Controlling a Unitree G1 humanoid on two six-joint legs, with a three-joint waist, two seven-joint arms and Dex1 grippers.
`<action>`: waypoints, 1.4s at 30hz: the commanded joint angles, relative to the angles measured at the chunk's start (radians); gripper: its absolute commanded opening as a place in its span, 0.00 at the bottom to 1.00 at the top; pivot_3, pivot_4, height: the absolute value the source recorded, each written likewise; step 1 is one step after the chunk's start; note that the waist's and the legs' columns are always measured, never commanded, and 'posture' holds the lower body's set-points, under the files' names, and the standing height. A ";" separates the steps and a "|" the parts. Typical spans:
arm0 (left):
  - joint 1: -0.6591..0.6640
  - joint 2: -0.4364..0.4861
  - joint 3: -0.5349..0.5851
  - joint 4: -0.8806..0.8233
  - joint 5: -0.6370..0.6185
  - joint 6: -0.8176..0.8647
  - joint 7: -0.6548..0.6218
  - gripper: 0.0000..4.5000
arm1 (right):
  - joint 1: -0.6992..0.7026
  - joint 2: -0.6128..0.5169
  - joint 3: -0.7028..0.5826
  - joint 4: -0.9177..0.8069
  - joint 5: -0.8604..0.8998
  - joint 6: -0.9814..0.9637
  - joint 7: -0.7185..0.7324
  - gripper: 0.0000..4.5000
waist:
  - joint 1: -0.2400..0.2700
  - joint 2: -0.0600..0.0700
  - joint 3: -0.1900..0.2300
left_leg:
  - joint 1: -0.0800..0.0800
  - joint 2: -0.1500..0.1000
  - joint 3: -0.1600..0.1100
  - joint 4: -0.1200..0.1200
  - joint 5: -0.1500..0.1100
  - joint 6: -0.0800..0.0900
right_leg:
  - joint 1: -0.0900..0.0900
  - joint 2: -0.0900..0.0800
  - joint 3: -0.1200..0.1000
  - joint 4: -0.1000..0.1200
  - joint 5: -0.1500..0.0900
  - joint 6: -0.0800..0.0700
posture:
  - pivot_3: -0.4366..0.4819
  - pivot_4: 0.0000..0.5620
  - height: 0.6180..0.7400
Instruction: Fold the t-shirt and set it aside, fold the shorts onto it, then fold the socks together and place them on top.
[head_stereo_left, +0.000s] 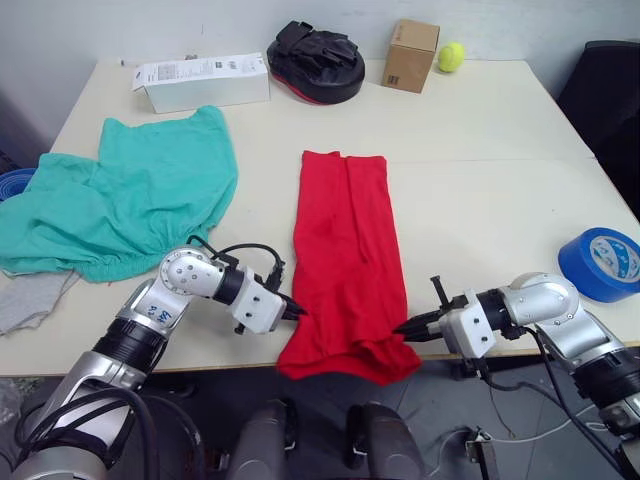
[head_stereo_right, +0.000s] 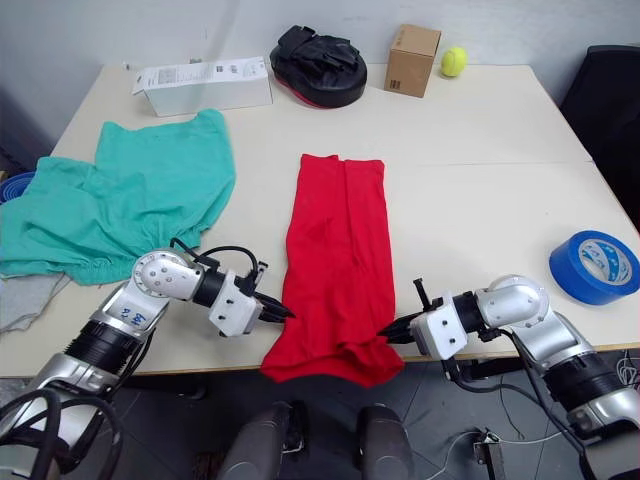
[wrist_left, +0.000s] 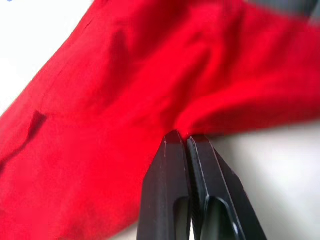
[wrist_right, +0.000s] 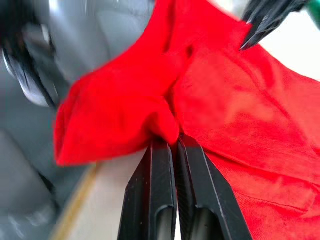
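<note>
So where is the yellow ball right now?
The yellow ball sits at the table's far edge, on the robot's right side, just beside the small cardboard box.

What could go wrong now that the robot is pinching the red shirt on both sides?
The t-shirt hangs over the table edge, so it could slide off if the left gripper or right gripper slips. Each pinches only a little cloth at an edge. Lifting unevenly could undo the long fold.
</note>
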 joint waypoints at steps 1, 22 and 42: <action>0.053 0.081 0.065 -0.217 -0.153 0.309 -0.035 0.00 | 0.031 -0.061 -0.073 -0.178 0.132 0.220 0.035 0.01 | -0.001 0.001 0.000 | 0.000 0.000 -0.001 0.000 0.000 0.000 | 0.000 0.000 0.000 -0.001 0.000 0.000 | 0.48 0.27 1.00; 0.122 0.190 0.281 -0.467 -0.397 0.872 0.094 0.00 | 0.043 -0.044 -0.316 -0.335 0.268 0.697 -0.003 0.01 | 0.030 0.004 0.002 | -0.002 0.000 0.000 -0.003 -0.005 -0.005 | 0.004 0.001 0.000 -0.017 0.000 0.000 | 0.48 0.27 1.00; -0.318 -0.207 0.344 0.241 -0.258 0.910 0.464 0.00 | -0.448 0.349 -0.241 0.319 -0.082 0.796 -0.313 0.01 | 0.021 0.003 0.002 | -0.006 -0.001 0.005 0.000 0.001 0.001 | -0.003 0.003 0.001 -0.001 0.002 0.003 | 0.48 0.27 1.00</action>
